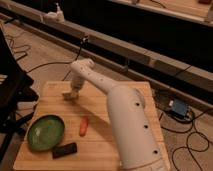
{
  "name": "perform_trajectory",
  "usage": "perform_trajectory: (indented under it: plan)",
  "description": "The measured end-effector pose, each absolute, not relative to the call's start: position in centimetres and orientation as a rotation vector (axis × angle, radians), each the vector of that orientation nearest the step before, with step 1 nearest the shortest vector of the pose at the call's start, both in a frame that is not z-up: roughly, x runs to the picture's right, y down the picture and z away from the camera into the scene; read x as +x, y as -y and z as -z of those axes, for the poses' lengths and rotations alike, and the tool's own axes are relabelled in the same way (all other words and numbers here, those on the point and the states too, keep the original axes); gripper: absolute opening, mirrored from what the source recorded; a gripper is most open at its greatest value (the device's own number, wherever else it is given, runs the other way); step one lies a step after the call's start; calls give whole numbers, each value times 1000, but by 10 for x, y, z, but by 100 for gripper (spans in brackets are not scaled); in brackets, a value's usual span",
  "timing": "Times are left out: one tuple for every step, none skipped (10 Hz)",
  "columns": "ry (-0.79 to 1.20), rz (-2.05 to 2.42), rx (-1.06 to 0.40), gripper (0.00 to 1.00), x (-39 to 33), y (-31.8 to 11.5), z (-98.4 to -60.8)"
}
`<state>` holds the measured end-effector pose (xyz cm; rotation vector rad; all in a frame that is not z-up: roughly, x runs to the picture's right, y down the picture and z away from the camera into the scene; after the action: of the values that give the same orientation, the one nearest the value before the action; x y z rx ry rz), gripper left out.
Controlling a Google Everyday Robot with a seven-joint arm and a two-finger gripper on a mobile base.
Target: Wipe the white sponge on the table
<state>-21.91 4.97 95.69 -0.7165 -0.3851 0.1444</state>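
Observation:
The white sponge (68, 95) lies flat against the table (100, 107) near its far left corner. My gripper (74, 92) points down onto the sponge's right end and is shut on it. The white arm (125, 125) reaches in from the lower right across the tabletop and hides the table's right side. Part of the sponge is covered by the gripper.
A green plate (46, 132) sits at the front left of the table, with a small dark block (65, 149) just in front of it. An orange carrot-like piece (83, 126) lies mid-table. Cables and a blue box (177, 107) lie on the floor to the right.

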Motion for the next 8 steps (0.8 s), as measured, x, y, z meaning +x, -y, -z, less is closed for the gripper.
perform_trajectory:
  plan:
    - [410,-113,-742,0,-227,-61,-947]
    - [429,-97,-763,0,-229,-71,-939]
    - [433,-99,-770,0,-222,-73,-935]
    - [414,-117,-768,0,-202,-73,-934]
    - [379,-148,-760,0,-178,-69,-937]
    - [340,-178,-753,0,-155,-66,-941]
    - [292,-223,-737,0,-126,-58,-947]
    - [254,-252,-724,0,-106,-50,-952]
